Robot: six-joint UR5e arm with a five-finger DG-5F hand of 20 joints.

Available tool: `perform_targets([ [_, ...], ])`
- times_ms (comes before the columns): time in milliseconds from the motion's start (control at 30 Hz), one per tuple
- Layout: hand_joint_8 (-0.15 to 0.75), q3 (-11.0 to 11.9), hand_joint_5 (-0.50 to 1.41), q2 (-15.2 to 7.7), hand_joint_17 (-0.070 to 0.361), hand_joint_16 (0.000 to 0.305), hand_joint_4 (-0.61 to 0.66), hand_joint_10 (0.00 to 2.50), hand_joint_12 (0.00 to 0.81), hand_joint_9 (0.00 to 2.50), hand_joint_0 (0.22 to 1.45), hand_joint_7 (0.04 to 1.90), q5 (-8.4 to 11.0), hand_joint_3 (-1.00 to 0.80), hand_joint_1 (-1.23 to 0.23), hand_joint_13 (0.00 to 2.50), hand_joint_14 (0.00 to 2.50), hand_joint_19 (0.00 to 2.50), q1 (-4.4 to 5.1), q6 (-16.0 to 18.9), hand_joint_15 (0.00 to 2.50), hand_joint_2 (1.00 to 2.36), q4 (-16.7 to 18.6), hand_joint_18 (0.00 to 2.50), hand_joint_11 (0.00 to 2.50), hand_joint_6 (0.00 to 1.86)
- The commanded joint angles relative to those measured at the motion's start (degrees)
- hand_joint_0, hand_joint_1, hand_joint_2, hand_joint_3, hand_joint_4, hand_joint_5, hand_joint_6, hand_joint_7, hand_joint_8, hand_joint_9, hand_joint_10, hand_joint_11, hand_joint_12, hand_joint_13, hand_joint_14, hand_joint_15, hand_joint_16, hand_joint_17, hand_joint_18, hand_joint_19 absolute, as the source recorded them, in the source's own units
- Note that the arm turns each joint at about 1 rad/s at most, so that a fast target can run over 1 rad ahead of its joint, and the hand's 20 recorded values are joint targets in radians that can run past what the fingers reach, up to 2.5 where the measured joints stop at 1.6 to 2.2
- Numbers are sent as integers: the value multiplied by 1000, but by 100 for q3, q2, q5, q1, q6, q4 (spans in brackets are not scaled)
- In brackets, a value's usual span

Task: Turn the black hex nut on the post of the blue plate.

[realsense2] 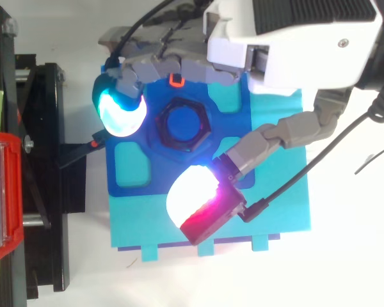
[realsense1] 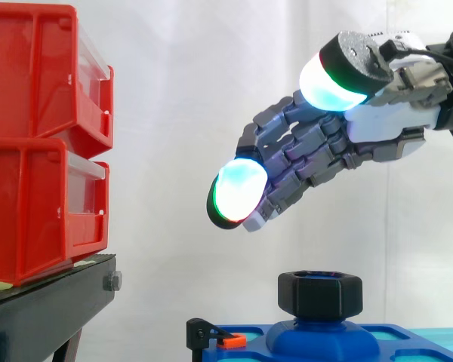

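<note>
The black hex nut (realsense1: 320,294) (realsense2: 182,125) sits on the blue post of the blue plate (realsense1: 392,343) (realsense2: 131,167). My hand (realsense1: 325,147) (realsense2: 288,38) hovers above the nut without touching it, fingers spread and loosely extended down to the left. In the top view one glowing fingertip (realsense2: 120,110) lies left of the nut and the thumb's glowing pad (realsense2: 195,198) lies below it, so the nut stands in the gap between them. The hand is open and holds nothing.
Two stacked red bins (realsense1: 41,143) stand on the black stand (realsense1: 45,302) at the left. A small black clamp with an orange tab (realsense1: 215,335) sits at the plate's left edge. The plate rests on a cyan base (realsense2: 269,211).
</note>
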Motion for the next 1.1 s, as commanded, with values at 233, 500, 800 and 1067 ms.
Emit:
perform_targets([
  [233, 476, -483, -265, -4, 148, 66, 447, 0, 557, 293, 451, 795, -102, -500, -465, 357, 2, 355, -1, 88, 459, 1000, 597, 206, 59, 503],
  [500, 445, -562, -246, -4, 145, 64, 446, 0, 531, 318, 460, 793, -199, -500, -712, 385, 4, 243, -62, 88, 357, 1000, 580, 247, 0, 503],
  [800, 386, -773, -247, -4, 138, 61, 312, 0, 502, 272, 448, 806, -208, -500, -944, 348, 6, 134, -80, 123, 250, 1000, 835, 223, 0, 503],
  [1067, 371, -782, -266, -4, 149, 66, 265, 0, 515, 188, 379, 807, -208, -500, -886, 281, 4, 181, -80, 114, 241, 1000, 879, 113, 0, 503],
])
